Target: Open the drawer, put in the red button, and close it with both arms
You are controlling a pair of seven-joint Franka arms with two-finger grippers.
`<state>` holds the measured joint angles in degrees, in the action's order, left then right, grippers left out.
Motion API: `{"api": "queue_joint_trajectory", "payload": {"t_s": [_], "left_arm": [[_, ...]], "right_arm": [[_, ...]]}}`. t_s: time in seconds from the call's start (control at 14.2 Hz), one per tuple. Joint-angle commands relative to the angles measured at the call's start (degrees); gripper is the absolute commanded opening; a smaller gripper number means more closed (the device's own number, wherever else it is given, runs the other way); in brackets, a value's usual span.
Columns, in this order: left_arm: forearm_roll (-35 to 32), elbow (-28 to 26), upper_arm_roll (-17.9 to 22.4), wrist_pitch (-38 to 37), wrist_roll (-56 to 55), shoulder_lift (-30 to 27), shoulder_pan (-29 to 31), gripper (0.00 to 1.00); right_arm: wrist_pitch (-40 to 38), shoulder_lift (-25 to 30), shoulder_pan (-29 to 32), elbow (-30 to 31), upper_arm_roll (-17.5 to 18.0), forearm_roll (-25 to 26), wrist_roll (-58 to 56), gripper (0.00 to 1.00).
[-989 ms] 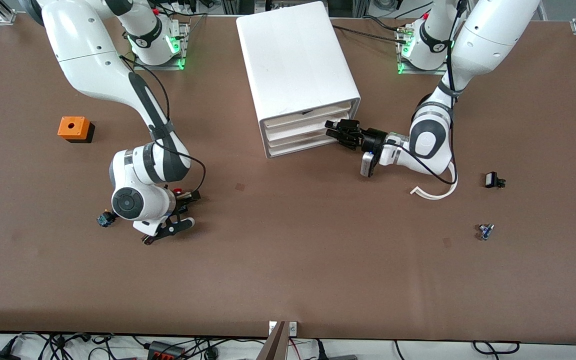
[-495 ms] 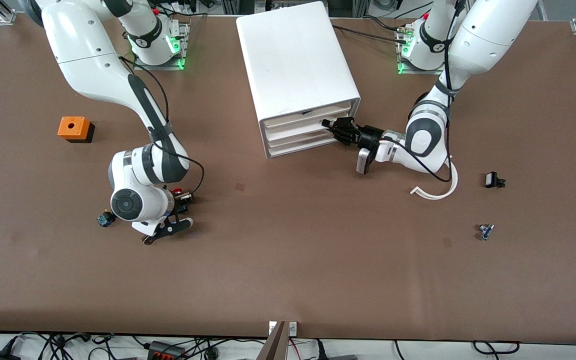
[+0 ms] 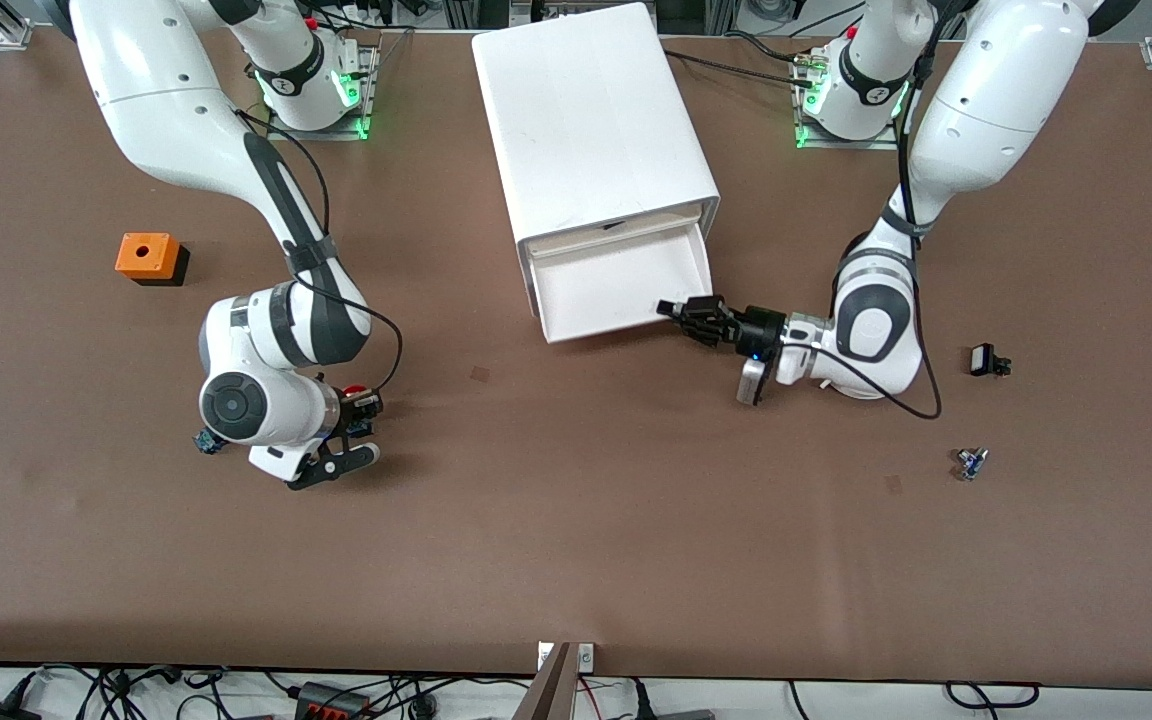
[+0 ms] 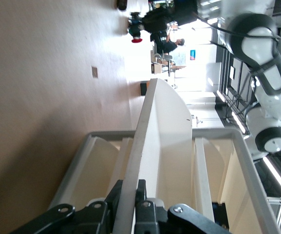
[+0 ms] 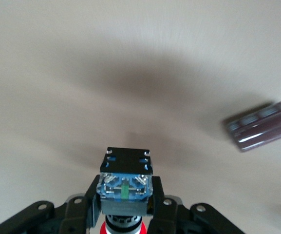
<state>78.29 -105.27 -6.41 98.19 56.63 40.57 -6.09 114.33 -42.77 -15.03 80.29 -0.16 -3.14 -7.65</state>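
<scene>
The white cabinet (image 3: 596,120) stands at the middle of the table's robot side. Its second drawer (image 3: 616,285) is pulled out and shows an empty inside. My left gripper (image 3: 688,315) is shut on the drawer's front wall at the corner toward the left arm's end. In the left wrist view the wall (image 4: 145,146) runs between the fingers (image 4: 141,195). My right gripper (image 3: 356,412) is shut on the red button (image 3: 354,391), low over the table. In the right wrist view the button's blue and black body (image 5: 125,187) sits between the fingers.
An orange box (image 3: 148,257) with a hole lies toward the right arm's end. A second small button (image 3: 204,441) shows partly beside the right arm's wrist. A small black part (image 3: 986,360) and a small blue part (image 3: 970,462) lie toward the left arm's end.
My left gripper has drawn the second drawer out toward the front camera. My right gripper's fingers have closed on the red button and shifted slightly toward the front camera.
</scene>
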Motion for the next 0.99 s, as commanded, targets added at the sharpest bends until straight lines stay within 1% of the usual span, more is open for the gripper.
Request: {"api": "queue_joint_trajectory", "payload": {"t_s": [0.0,0.07,0.14,0.21,0.28,0.35,0.49,0.64,0.85,0.92], "left_arm": [[-0.77,5.60,1.31,0.69,-3.62,3.56,-0.41,0.32],[-0.77,5.60,1.31,0.69,-3.89,3.38,-0.33,0.96],[-0.77,5.51,1.40,0.51,-4.16,3.03,0.20,1.00],[-0.86,5.51,1.40,0.25,-4.59,2.51,1.59,1.00],[-3.04,5.68,1.40,-0.62,-5.73,1.63,2.30,1.00],[-6.63,6.64,1.40,-1.07,-8.00,0.23,3.09,1.00],[-13.48,9.72,1.40,-3.16,-17.47,-2.75,4.24,1.00],[-20.78,13.40,1.40,-5.72,-26.79,-5.22,4.94,1.00],[-31.85,17.36,1.40,-10.02,-39.01,-8.91,7.75,1.00],[-34.58,18.59,1.40,-11.34,-42.01,-9.88,8.54,1.00]], "right_arm": [[-7.00,0.76,-1.49,-10.81,0.34,-0.81,-1.14,0.00],[-7.27,0.76,-2.37,-13.46,0.34,-0.99,-1.14,0.00],[-7.88,0.76,-3.59,-15.84,0.34,-1.08,-0.88,0.00],[-8.24,0.76,-5.09,-17.25,0.34,-1.17,-0.44,0.00],[-8.33,0.85,-7.10,-17.70,0.25,-1.08,-0.09,0.00],[-8.33,1.28,-8.86,-17.80,0.25,-1.08,1.74,0.00],[-8.33,1.46,-12.99,-19.10,0.34,-1.17,9.54,0.00],[-8.07,1.37,-16.95,-20.60,0.34,-1.17,14.83,0.00],[-5.88,1.11,-21.96,-21.66,0.34,-1.17,22.04,0.00],[-4.48,0.85,-23.37,-21.66,0.34,-1.17,24.59,0.00]]}}
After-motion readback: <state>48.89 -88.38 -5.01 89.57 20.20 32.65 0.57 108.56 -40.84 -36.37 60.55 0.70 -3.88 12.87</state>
